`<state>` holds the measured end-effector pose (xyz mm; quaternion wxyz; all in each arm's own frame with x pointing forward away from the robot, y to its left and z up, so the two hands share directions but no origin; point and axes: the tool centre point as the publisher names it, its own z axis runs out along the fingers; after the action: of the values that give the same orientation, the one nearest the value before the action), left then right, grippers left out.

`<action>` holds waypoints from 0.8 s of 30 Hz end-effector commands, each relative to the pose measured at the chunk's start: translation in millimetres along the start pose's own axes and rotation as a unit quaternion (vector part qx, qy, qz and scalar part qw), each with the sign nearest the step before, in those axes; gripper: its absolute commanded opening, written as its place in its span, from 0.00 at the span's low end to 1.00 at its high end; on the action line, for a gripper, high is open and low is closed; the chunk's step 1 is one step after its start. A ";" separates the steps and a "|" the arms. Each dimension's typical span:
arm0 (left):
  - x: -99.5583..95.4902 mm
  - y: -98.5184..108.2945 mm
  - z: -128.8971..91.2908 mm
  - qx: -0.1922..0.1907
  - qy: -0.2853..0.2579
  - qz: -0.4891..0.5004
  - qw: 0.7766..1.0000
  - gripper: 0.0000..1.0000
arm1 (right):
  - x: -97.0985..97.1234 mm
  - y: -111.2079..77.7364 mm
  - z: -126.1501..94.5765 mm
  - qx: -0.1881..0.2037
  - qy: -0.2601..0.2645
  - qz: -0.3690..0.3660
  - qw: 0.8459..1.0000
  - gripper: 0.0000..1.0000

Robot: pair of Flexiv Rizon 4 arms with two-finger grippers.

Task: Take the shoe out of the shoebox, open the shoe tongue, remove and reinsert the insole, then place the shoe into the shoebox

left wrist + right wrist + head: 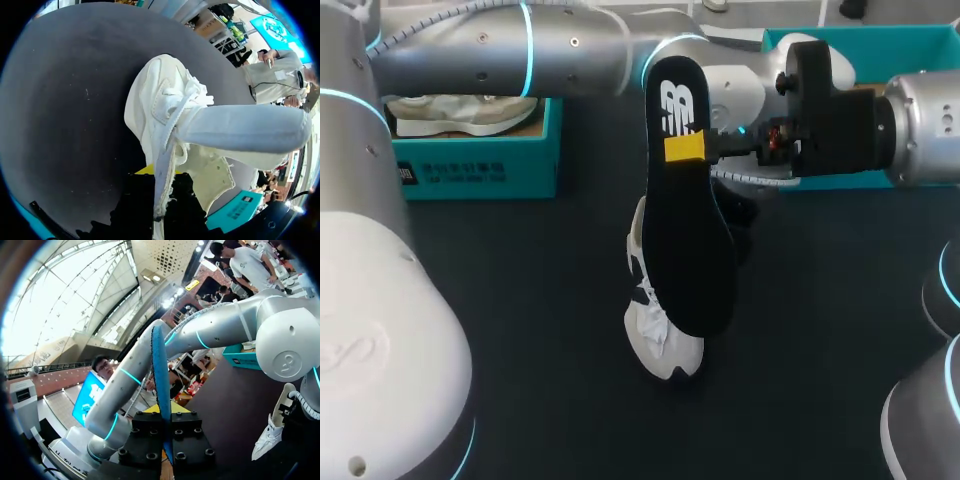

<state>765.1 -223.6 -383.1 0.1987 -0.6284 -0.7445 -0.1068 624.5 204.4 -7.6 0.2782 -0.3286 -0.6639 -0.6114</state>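
- The right tool [685, 148] is grasping the black insole [690, 250] near its logo end, with the fingers clenched on its two faces. In the right wrist view the insole [160, 370] is showing as a thin blue edge rising from between the fingers of that tool [162, 412].
- The insole is hanging clear of the white shoe [655, 335], its broad end pointing away from the right tool and down over the shoe.
- The shoe is lying on the dark bench [520, 330], below the right tool and outside both boxes.
- The left tool [159, 182] is sitting at the shoe [160, 100] with a finger on either side of the rim of the opening. It is looking clenched on that rim, steadying the shoe. The pale tongue of the shoe [240, 130] is crossing just ahead of this tool.
- A teal shoebox [480, 165] is standing well off beside the left arm with another pale shoe in it. A second teal box [880, 45] is lying beyond the right tool.
- Judging by this, the removal is done and the reinsertion is in hand.
- The next move is calling for the left tool to open, let go of the rim and move back from the shoe, while the right tool is holding the insole still above it. The risk at the reinsertion is the insole folding or catching on the tongue.
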 end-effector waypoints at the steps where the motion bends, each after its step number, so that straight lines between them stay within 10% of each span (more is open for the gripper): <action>1: -5.9 1.4 6.3 0.010 0.009 0.003 1.000 0.00 | -0.2 -0.4 3.0 0.000 -0.002 0.001 1.000 0.00; 3: -6.1 0.9 7.2 0.017 0.010 0.006 1.000 0.18 | -0.2 -0.4 3.0 0.000 -0.002 0.001 1.000 0.00; 4: -4.6 0.9 5.9 0.023 0.010 0.008 1.000 0.47 | -0.2 -0.4 3.0 0.000 -0.002 0.001 1.000 0.00; 5: -2.9 1.2 3.4 0.026 0.006 0.009 1.000 1.00 | -0.2 -0.4 3.0 0.000 -0.002 0.001 1.000 0.00; 24: 63.4 25.3 -113.7 0.066 -0.226 0.013 0.972 1.00 | -0.2 -0.4 3.0 0.000 -0.002 0.001 1.000 0.00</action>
<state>803.5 -245.5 -282.6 0.1426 -0.6333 -0.7600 0.0316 624.5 204.4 -7.6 0.2782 -0.3286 -0.6639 -0.6114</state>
